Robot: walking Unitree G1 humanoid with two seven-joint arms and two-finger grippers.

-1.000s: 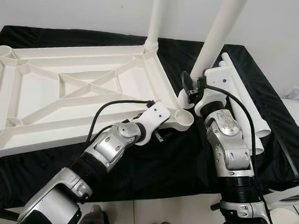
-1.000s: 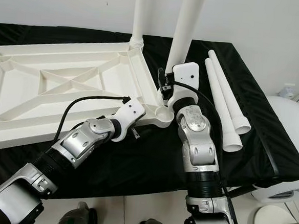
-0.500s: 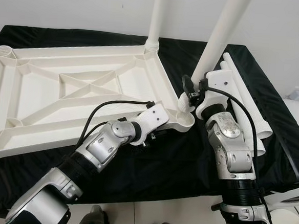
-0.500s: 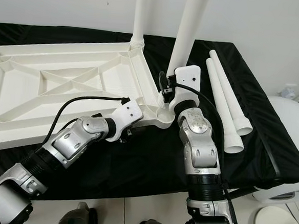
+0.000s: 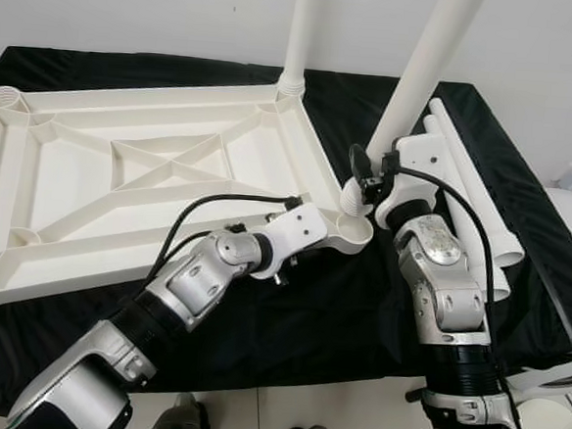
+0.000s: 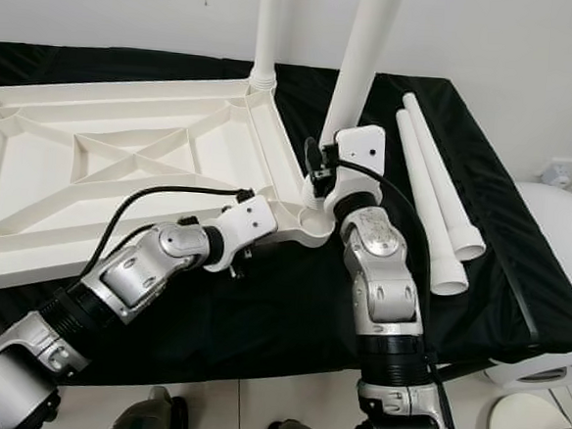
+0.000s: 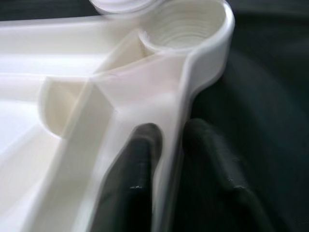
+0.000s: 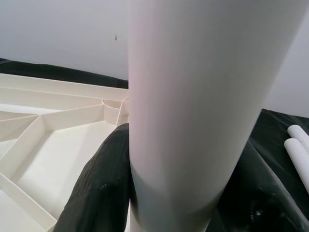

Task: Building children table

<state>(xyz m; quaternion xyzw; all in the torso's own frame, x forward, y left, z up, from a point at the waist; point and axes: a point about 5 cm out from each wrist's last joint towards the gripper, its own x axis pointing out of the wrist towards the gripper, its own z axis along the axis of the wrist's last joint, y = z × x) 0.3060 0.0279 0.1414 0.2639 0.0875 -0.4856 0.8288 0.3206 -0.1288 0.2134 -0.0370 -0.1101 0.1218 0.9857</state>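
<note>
Tabletop (image 5: 122,174), white plastic and ribbed, lies upside down on the black cloth (image 5: 338,316), and everything else is placed from it here. At its two left corners the round sockets (image 5: 4,102) look unfilled. Along its near edge the left gripper (image 7: 169,159) straddles the rim, one black finger inside the wall and one outside, closed on it just short of the near right corner socket (image 5: 352,227). At the far right corner one table leg (image 5: 298,39) already stands upright in its socket. At the near right corner the right gripper (image 8: 178,193) has its fingers (image 8: 101,188) clamped round a second leg (image 5: 424,67), which leans slightly and has its threaded foot at the mouth of that socket; whether it is seated cannot be told. Right of the tabletop, two spare legs (image 6: 435,195) lie side by side on the cloth.

By this reckoning one leg is done, a second is under way, and two remain.
</note>
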